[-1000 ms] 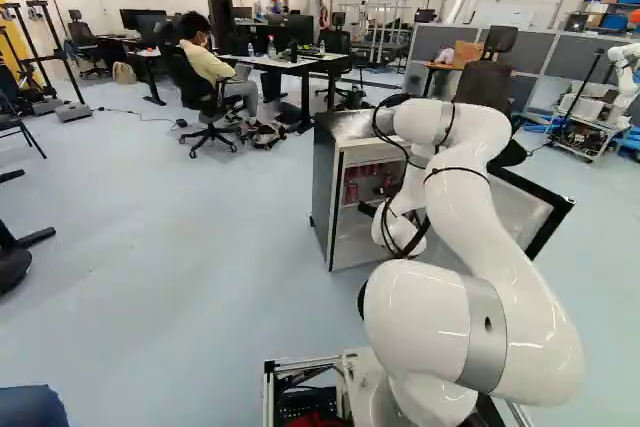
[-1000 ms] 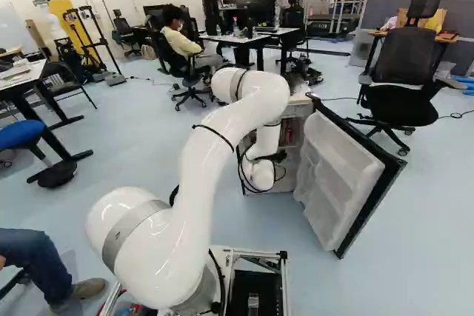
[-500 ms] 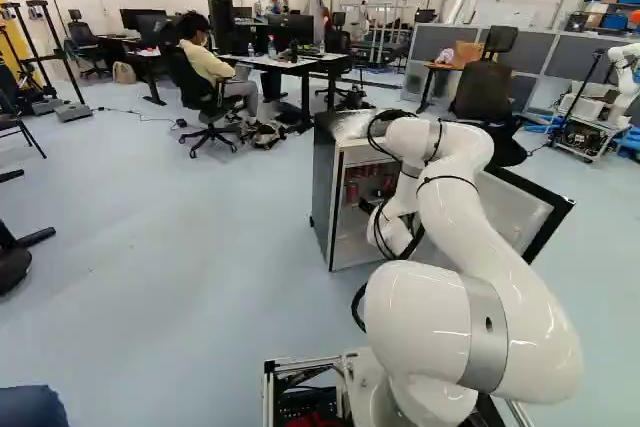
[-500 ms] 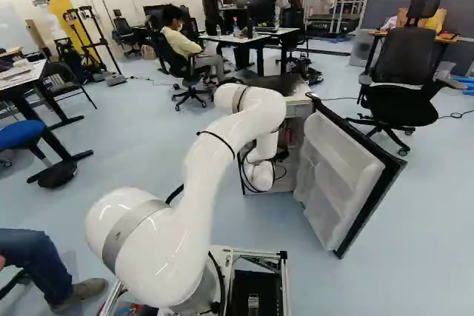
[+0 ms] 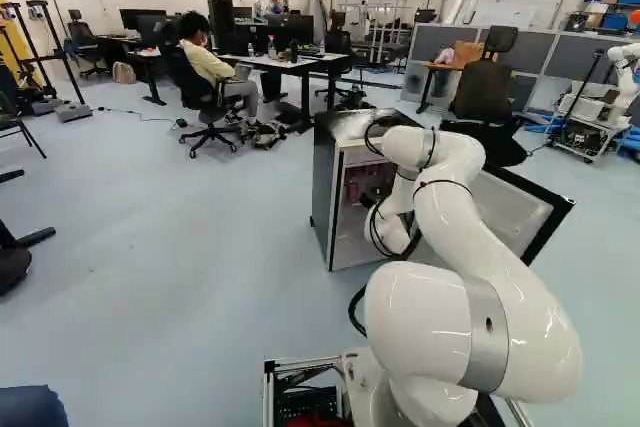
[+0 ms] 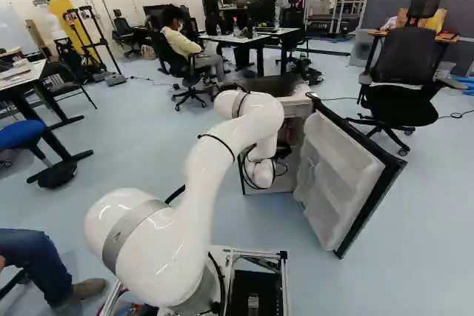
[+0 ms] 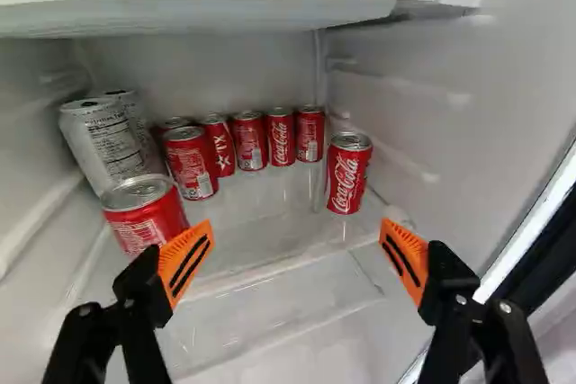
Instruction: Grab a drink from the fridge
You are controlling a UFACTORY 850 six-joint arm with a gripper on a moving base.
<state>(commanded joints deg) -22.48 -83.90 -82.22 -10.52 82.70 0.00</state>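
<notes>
Seen from its open front, one fridge (image 5: 324, 182) holds eight red cans (image 7: 348, 173), spread from ten to one o'clock, and two white cans (image 7: 102, 146) at ten o'clock.

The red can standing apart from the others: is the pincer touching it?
Apart. The wrist view shows some shelf between the red can and the nearer orange pad of the open pincer.
</notes>
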